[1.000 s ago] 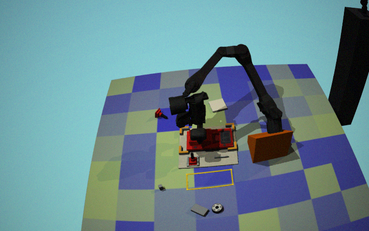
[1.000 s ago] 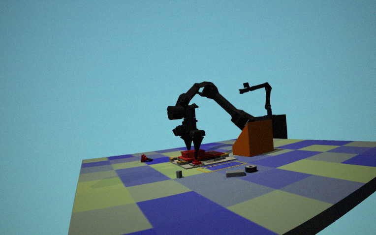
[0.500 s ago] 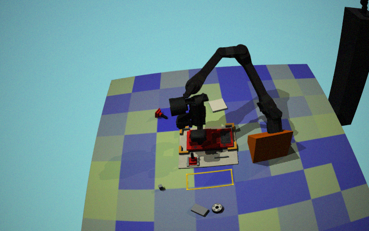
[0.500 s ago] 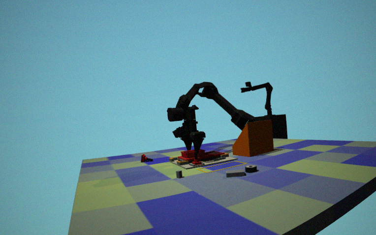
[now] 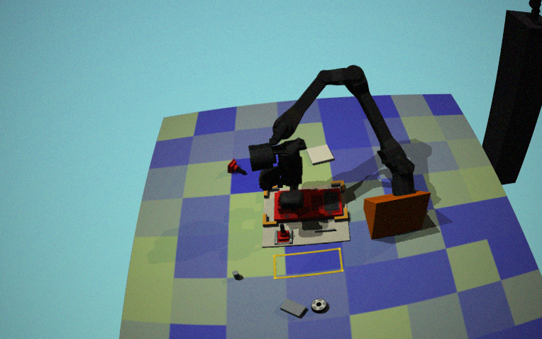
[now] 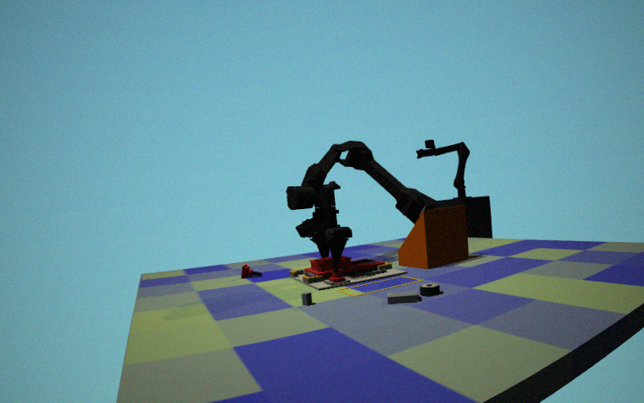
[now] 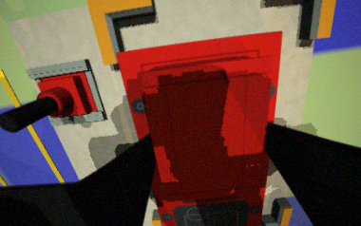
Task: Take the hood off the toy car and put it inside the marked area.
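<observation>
At the far left, a red piece with a black shaft (image 5: pixel 233 166) (image 6: pixel 245 271) lies on the tabletop (image 5: pixel 199 255) (image 6: pixel 265 341). A small grey block (image 5: pixel 235 274) (image 6: pixel 306 298) sits nearer, left of the yellow marked area (image 5: pixel 274 267) (image 6: pixel 378 290). The hood (image 5: pixel 297 210) (image 6: pixel 315 265) (image 7: pixel 247 119) is on the toy car (image 5: pixel 316 215) (image 6: pixel 367 265) (image 7: pixel 199 47), outside that area. The end effector (image 5: pixel 291 196) (image 6: pixel 330 265) (image 7: pixel 206 133) stands mostly open, its fingers on either side of the hood; whether they touch it I cannot tell. Rightward, a wheel (image 5: pixel 313 306) (image 6: pixel 429 291) lies near, and the orange block (image 5: pixel 399 218) (image 6: pixel 446 237) stands right of the car.
</observation>
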Available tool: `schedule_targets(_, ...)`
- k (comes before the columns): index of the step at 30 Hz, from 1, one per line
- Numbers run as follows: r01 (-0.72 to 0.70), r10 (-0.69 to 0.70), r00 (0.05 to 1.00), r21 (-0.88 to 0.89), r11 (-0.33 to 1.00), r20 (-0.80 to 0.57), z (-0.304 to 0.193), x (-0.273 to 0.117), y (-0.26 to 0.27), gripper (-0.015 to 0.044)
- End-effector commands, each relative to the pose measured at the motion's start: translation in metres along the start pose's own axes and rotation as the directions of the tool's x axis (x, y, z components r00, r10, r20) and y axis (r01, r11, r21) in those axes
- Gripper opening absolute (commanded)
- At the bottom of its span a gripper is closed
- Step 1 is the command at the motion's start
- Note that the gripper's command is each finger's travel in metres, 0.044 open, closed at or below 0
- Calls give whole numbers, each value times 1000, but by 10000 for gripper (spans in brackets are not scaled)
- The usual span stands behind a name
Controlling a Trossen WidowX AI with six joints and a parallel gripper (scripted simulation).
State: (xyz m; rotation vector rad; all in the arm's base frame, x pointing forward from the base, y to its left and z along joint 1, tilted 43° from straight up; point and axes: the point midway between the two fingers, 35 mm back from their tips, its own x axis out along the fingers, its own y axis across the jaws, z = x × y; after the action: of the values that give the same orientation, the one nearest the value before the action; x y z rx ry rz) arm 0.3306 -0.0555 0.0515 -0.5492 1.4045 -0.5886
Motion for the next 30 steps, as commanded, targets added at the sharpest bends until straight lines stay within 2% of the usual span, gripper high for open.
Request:
schedule_targets(1, 0, 0, 1000, 1, 1000, 1, 0, 0, 0, 321)
schedule_targets(5, 0, 0, 1000, 1, 1000, 1, 0, 0, 0, 295)
schedule_targets(16, 0, 0, 1000, 1, 1000, 0, 0, -6, 0, 6)
schedule_targets(30, -1, 1, 1000, 0, 1000, 0, 0, -15, 0, 0)
